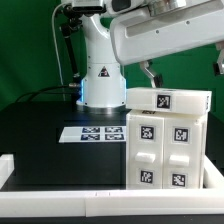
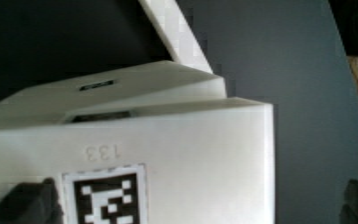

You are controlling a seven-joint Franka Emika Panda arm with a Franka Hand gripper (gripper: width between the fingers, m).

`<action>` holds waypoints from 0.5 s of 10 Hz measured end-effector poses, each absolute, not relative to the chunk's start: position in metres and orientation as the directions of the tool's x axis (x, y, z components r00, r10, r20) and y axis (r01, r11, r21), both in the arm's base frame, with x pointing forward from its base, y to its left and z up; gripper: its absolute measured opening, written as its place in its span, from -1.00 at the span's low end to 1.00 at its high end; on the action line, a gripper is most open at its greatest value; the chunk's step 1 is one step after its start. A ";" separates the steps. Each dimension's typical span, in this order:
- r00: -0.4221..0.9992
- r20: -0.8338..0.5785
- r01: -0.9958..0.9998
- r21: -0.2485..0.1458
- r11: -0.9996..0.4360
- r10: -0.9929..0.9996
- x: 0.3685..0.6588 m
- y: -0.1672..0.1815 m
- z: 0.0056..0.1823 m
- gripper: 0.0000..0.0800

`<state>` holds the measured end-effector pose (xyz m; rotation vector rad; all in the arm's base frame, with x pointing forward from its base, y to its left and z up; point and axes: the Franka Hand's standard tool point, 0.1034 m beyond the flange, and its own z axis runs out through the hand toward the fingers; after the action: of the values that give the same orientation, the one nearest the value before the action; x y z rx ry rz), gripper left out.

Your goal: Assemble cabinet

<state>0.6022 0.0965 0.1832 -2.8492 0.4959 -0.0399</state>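
Observation:
The white cabinet (image 1: 165,150) stands upright at the exterior view's right, its front doors carrying several black-and-white tags. A white top panel (image 1: 168,100) with tags lies across its top. My gripper (image 1: 150,75) hangs just above that panel's far edge. In the wrist view the cabinet's top (image 2: 158,140) fills the lower left of the frame, with a tag (image 2: 101,200) close below. One dark fingertip (image 2: 23,203) shows beside the tag and the other (image 2: 357,203) stands off the white edge over the dark table. The jaws are wide apart and hold nothing.
The marker board (image 1: 95,133) lies flat on the black table to the cabinet's left in the exterior view. A white rail (image 1: 70,195) runs along the table's front edge. The robot base (image 1: 100,75) stands behind, with cables at the back.

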 end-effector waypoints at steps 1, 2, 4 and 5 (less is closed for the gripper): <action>0.984 0.029 -0.163 -0.224 -0.961 -0.173 0.602 0.096 0.183 0.99; 0.997 0.059 -0.030 -0.197 -0.980 -0.042 0.602 0.096 0.184 0.99; 0.982 0.092 0.179 -0.141 -0.974 0.168 0.602 0.101 0.184 0.99; 0.977 0.095 0.202 -0.139 -0.969 0.190 0.602 0.098 0.184 0.99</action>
<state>0.6024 0.0977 0.1840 -2.9760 -0.2971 -0.1212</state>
